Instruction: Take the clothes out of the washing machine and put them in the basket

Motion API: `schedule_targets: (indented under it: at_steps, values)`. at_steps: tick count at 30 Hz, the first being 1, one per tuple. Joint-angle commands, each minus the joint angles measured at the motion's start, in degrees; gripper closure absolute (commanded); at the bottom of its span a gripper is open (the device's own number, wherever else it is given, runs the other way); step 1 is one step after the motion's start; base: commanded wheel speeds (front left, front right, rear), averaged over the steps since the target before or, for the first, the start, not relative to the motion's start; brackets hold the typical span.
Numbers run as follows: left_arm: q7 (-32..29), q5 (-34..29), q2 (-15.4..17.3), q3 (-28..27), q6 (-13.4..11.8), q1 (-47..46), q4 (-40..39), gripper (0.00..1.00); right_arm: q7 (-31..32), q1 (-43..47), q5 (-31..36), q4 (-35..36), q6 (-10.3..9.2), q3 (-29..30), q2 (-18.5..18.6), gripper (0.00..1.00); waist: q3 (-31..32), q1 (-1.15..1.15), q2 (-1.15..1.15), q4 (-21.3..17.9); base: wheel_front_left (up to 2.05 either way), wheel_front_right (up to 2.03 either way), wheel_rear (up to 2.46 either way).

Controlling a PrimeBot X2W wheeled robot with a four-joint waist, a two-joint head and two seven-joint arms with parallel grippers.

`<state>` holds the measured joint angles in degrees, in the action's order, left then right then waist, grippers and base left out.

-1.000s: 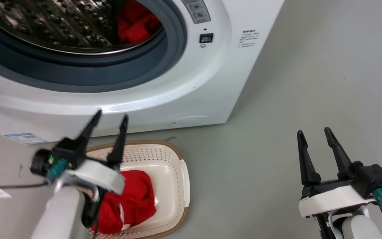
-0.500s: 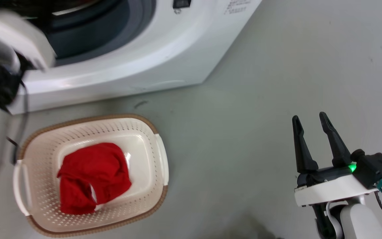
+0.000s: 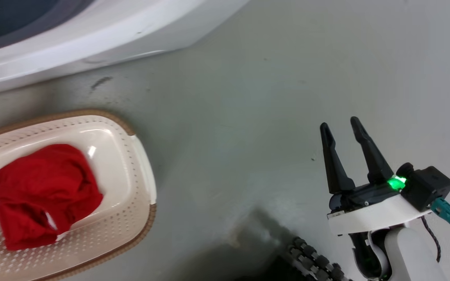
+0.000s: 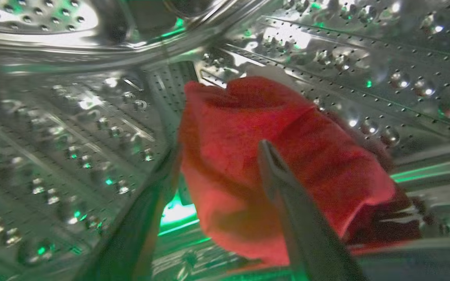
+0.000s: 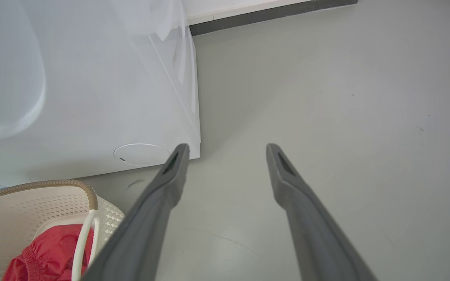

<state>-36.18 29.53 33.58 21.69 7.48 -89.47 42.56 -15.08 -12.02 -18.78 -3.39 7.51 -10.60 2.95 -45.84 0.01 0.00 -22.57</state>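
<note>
Since a second ago the left gripper (image 4: 219, 148) has swung from in front of the washing machine (image 3: 92, 35) into its drum (image 4: 72, 136). Its fingers are spread wide at the second garment (image 4: 229, 117), a soft, bunched red heap showing a pale patch, not yet pinched. Half is done: the first garment (image 3: 41, 187) lies crumpled in the basket (image 3: 139, 164), just before the machine. The right gripper (image 3: 339, 122) hovers open and empty, well right of the machine.
</note>
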Motion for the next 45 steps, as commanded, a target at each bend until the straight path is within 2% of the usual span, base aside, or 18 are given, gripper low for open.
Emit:
schedule_targets:
  at_steps: [1,7,18,19,20,23,29,34,45]
  values:
    - [-2.06,0.45,0.03,0.13,-0.20,-1.36,1.51,0.00,-0.14,-0.94,-0.53,0.49,-0.04,-0.53,-0.10,0.00,-2.38,-0.01,0.00,-2.68,0.00,0.00,0.00]
    - [-9.28,-1.05,1.13,2.11,-1.12,-5.32,6.41,0.00,-0.14,-1.10,-2.22,0.78,-0.04,-2.84,-0.10,0.00,-4.24,-0.01,0.00,-5.09,0.00,0.00,0.00]
    - [-14.27,0.25,0.81,3.67,-0.79,-4.49,10.97,0.00,-0.14,0.17,-3.23,1.31,-0.04,-2.64,-0.09,0.00,-5.45,-0.01,0.00,-5.23,0.00,0.00,0.00]
    - [-14.63,0.32,0.84,3.95,-0.66,-4.32,11.22,0.16,-0.14,0.13,-3.24,1.31,-0.04,-2.60,-0.09,0.00,-5.51,-0.01,0.00,-5.19,0.00,0.00,0.00]
    - [-14.60,0.30,0.88,4.34,-0.49,-4.25,11.05,1.00,-0.14,0.07,-3.28,1.28,-0.04,-2.59,-0.09,0.00,-5.59,-0.01,0.00,-5.14,0.00,0.00,0.00]
    - [-14.70,0.96,0.71,5.11,-0.18,-4.15,10.52,1.00,-0.14,-0.24,-3.30,1.21,-0.04,-2.62,-0.08,0.00,-5.67,-0.01,0.00,-5.02,0.00,0.00,0.00]
    - [-11.05,1.56,2.98,5.67,-0.11,-4.67,8.72,1.00,-0.14,-1.23,-3.06,0.74,-0.04,-3.03,-0.08,0.00,-5.10,-0.01,0.00,-5.10,0.00,0.00,0.00]
    - [-3.77,2.17,2.29,6.75,-0.04,-2.63,7.56,1.00,-0.14,-1.76,-1.91,0.36,-0.04,-1.15,-0.08,0.00,-2.88,-0.01,0.00,-2.80,0.00,0.00,0.00]
    - [13.93,8.23,-0.55,11.63,-0.01,8.12,4.74,1.00,-0.14,-1.44,2.65,-0.99,-0.04,3.25,-0.07,0.00,6.31,-0.01,0.00,4.76,0.00,0.00,0.00]
